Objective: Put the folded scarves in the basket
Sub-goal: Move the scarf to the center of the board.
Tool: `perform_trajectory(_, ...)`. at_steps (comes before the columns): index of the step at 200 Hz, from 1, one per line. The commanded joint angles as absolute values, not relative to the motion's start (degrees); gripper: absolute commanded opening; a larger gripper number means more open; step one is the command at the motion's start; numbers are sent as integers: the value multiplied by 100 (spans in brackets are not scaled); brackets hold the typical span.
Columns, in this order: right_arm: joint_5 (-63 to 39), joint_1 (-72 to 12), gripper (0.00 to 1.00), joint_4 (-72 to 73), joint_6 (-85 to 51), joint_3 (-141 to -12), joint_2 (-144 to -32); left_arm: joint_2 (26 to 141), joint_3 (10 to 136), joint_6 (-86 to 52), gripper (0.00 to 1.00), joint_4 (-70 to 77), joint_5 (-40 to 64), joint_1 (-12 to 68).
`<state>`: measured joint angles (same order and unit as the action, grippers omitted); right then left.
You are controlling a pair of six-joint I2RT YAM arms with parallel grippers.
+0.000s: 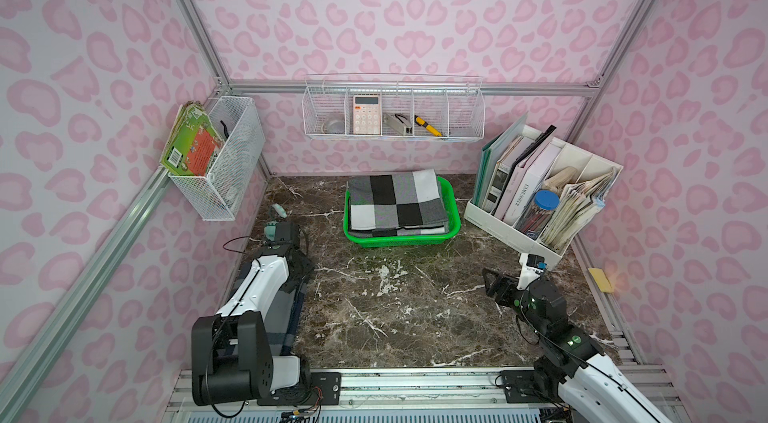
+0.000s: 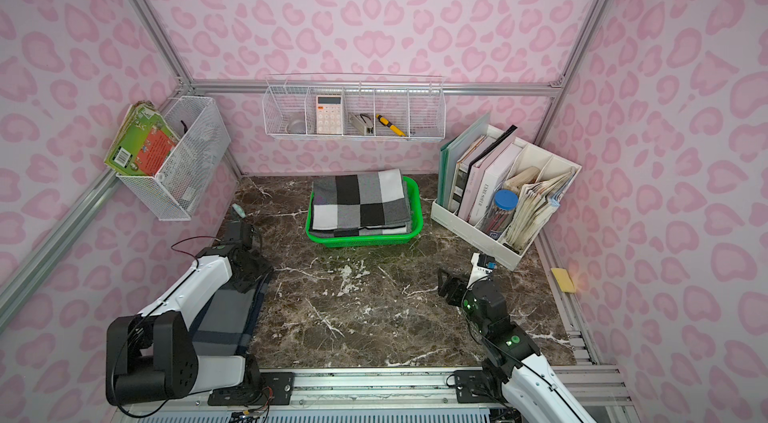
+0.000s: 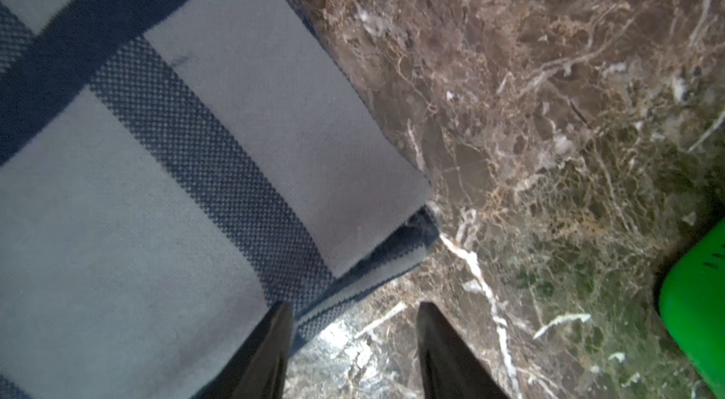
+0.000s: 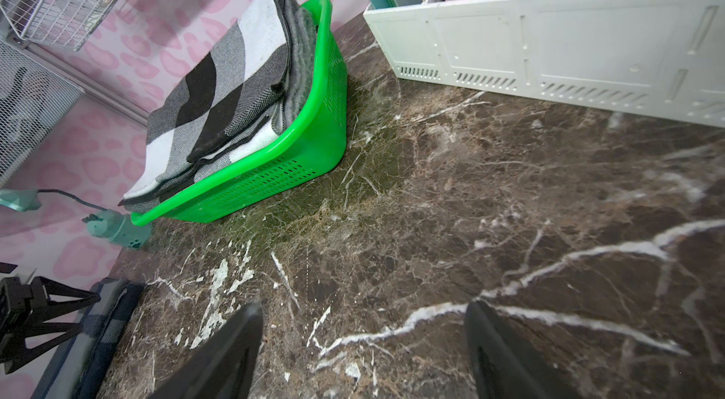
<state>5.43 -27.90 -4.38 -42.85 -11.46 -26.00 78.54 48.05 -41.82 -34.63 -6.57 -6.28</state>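
A: Near edge first. Your left gripper [image 3: 355, 308] hangs low over the near left part of the table [image 1: 395, 317]; its jaws stand apart; nothing is clamped between them. One finger sits above the edge of the grey-and-navy scarf [image 3: 157, 189]; its partner sits above bare marble.

B: Where does that scarf lie?

A: It lies folded flat on the table under your left arm, along the left edge; in a top view it shows as a grey panel with navy bands [image 2: 232, 308]; it is well apart from the basket [image 1: 403, 239].

B: And your right side?

A: Your right gripper [image 4: 363, 307] hovers over bare marble at the near right; its jaws are wide apart and empty.

B: Further back?

A: The basket stands at the far middle of the table, near the back wall. A checked scarf [image 1: 397, 202], black, white and grey, lies folded inside it; the stack rises above the rim; it covers the rim on the side toward your left arm.

B: Beyond that?

A: A white file organiser [image 1: 511, 234] stands near the basket's right side, with books and folders leaning in its slots. On the back wall hangs a wire rack [image 1: 392, 78]; a calculator [image 1: 367, 114] stands in its second compartment from the left.
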Motion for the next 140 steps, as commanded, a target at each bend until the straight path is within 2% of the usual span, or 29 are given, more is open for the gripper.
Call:
perform_trajectory(1, 610, -2792, 83, -633, -4320, -1083, -2393, 8083, 4937, -4228, 54, -3319, -664, -650)
perform_trajectory(51, 584, -2790, 82, -821, -4403, -939, -1934, 8701, 4983, -4280, 36, -3143, -364, -649)
perform_trajectory(66, 530, -2792, 82, -848, -4403, -949, -1922, 8777, 4944, -4288, 24, -3034, -247, -650)
perform_trajectory(78, 534, -2793, 82, -851, -4396, -943, -1932, 8841, 4890, -4306, 19, -2949, -136, -650)
perform_trajectory(94, 544, -2786, 82, -883, -4360, -954, -1989, 8983, 4904, -4279, 0, -2969, 109, -649)
perform_trajectory(118, 523, -2781, 82, -932, -4325, -1002, -2074, 8977, 4798, -4219, 0, -2866, 739, -650)
perform_trajectory(140, 510, -2779, 82, -875, -4333, -1000, -2118, 8757, 4644, -4201, 0, -2899, 908, -609)
